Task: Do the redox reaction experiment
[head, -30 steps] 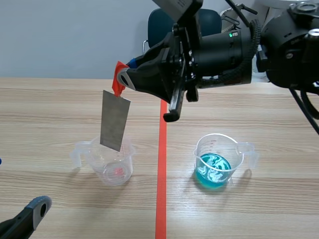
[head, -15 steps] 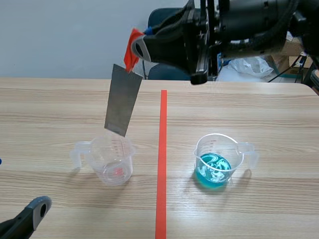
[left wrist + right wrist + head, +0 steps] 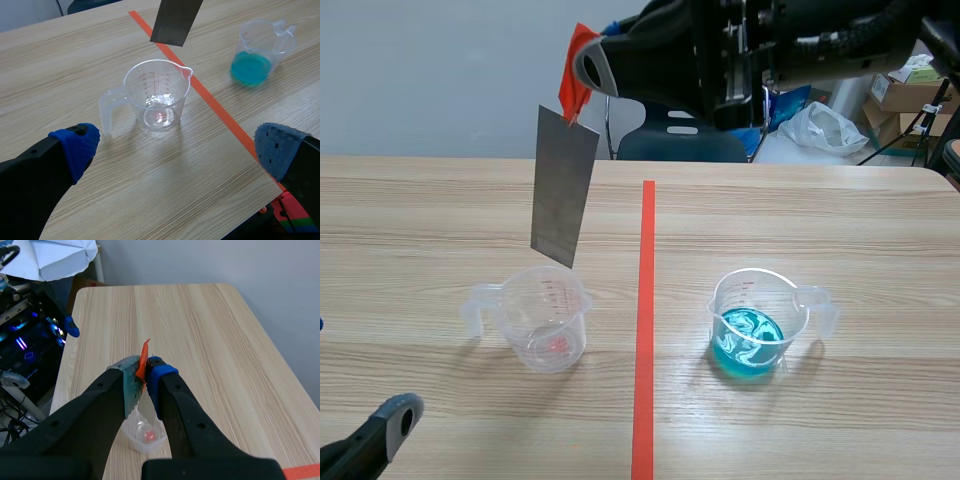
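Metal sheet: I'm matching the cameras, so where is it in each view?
Scene view: metal sheet hangs from the right end effector, above the cup without blue liquid.
Left wrist view: only its lower end, above that cup.
Right wrist view: its orange-red tab, pinched in the end effector, and a thin strip of the sheet below.
Shared landmark: that cup.

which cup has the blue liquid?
The cup on the right arm's side holds blue liquid. The other cup, by the hanging metal sheet, is clear with only a small red spot inside.
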